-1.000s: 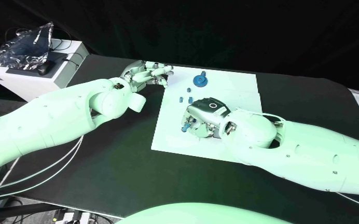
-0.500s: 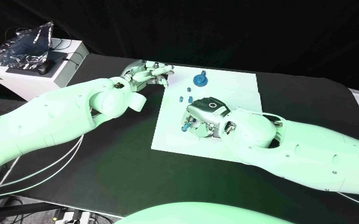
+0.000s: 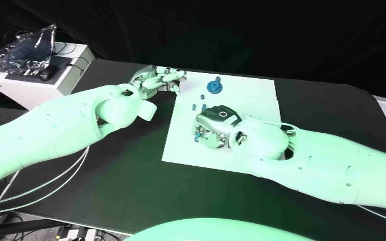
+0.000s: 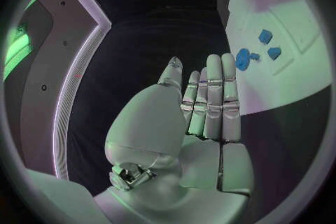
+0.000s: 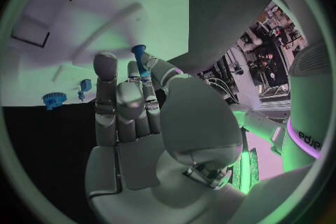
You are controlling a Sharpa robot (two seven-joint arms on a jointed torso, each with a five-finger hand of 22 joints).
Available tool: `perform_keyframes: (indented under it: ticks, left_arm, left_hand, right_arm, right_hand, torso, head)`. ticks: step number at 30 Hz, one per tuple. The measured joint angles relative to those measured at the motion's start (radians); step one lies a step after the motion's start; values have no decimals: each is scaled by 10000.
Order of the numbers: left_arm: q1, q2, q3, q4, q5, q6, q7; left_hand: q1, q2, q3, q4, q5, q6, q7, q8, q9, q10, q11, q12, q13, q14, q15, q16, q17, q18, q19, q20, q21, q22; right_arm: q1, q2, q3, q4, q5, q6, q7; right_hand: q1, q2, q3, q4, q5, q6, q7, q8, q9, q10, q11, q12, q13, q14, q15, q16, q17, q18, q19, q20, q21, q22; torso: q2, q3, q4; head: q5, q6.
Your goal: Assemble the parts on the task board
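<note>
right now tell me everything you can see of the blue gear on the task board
The blue gear is a small round toothed disc, plastic by its look, with a short stem rising from its middle. It sits on the white task board near the far edge. Neither hand touches it; three smaller blue pieces lie apart from it, nearer the robot.

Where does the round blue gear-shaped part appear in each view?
Head view: the round blue part stands near the far edge of the task board.
Left wrist view: on the board, beside three smaller blue pieces.
Right wrist view: at the board's edge.
Shared landmark: the white task board.
</note>
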Motion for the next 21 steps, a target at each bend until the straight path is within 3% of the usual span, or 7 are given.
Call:
perform_keyframes:
  ticks: [3, 5, 9, 12, 16, 18, 21]
  left_arm:
    - [0, 0, 0, 3, 0, 0, -3]
    - [0, 2, 0, 3, 1, 0, -5]
    - [0, 10, -4, 1, 1, -2, -10]
    - [0, 13, -3, 0, 1, -5, -15]
    - [0, 12, -2, -3, 1, -9, -27]
    - [0, 10, -1, -6, 1, -16, -33]
    - [0, 9, 0, -12, 1, -24, -41]
  left_hand:
    - [0, 0, 0, 0, 0, 0, 0, 0, 0, 0, 0, 0, 0, 0, 0, 0, 0, 0, 0, 0, 0, 0]
    - [0, 0, 0, 0, 0, 0, 0, 0, 0, 0, 0, 0, 0, 0, 0, 0, 0, 0, 0, 0, 0, 0]
    - [0, 0, 0, 0, 0, 0, 0, 0, 0, 0, 0, 0, 0, 0, 0, 0, 0, 0, 0, 0, 0, -1]
    - [0, 0, 0, 0, 0, 0, 0, 0, 0, 0, 0, 0, 0, 0, 0, 0, 0, 0, 0, 0, 0, -1]
    - [0, 0, 0, -1, 0, 0, 0, 0, 0, 0, 0, 0, 0, 0, 0, 0, 0, 0, 0, 0, 1, -1]
    - [0, 0, 0, -1, 0, -5, 6, 0, 0, 0, 0, 0, 0, 0, 0, 0, 0, 0, 0, 0, 1, 6]
    - [0, 0, 0, -1, 0, -37, 37, 0, 0, 0, 0, 0, 0, 0, 0, 0, 0, 0, 0, 0, 1, 9]
  right_arm:
    - [-7, 3, -10, 15, -10, -17, -1]
    - [-15, -7, -16, 26, -10, -34, 1]
    - [-33, -37, -27, 29, -7, -87, 23]
    - [-66, -74, -66, 29, 8, -129, 36]
    - [-118, -159, -92, 39, 29, -229, 48]
    - [-128, -210, -90, 85, 34, -385, 51]
    - [-157, -289, -86, 177, 40, -678, 58]
  right_hand:
    - [-4, -5, -269, 99, 624, -89, 47, -8, 0, -104, -104, 0, -6, -1, 0, -44, -43, 2, -37, 38, 0, 0]
    - [-102, -103, -481, 171, 767, -272, 89, -7, -1, -276, -159, 45, -9, -41, 42, -43, -82, 55, -54, 54, -91, -1]
    - [-326, -479, -977, 384, 785, -609, 182, 50, -95, -911, 65, 110, -5, -91, 202, -155, -243, 164, -137, 148, -467, -1]
    - [-299, -763, -1517, 522, 785, -1301, 188, 62, -129, -1676, 222, 11, -82, -123, 316, -267, -396, 496, -105, 290, -882, -2]
    - [134, -868, -2502, 899, 785, -1694, 202, 60, -129, -2421, 419, 118, -47, -198, 457, -567, -859, 537, -52, 414, -1622, -17]
    - [257, -998, -2681, 1057, 785, -1808, 273, 60, -140, -2806, 507, 118, -46, -269, 528, -806, -1118, 551, -49, 488, -1821, -108]
    - [559, -1300, -2773, 1557, 812, -2089, 186, 60, -140, -3340, 616, 117, -46, -250, 578, -1077, -1363, 608, 37, 575, -2105, -371]
  torso:
    - [1, -1, -1]
    - [2, 0, -5]
    - [4, 2, -6]
    - [4, 6, -12]
    - [11, 16, -12]
    - [15, 18, -12]
    - [17, 20, -9]
  head:
    - [0, 12]
    - [-1, 22]
    - [-17, 45]
    - [-23, 62]
    - [-35, 80]
    - [-43, 89]
    - [-59, 112]
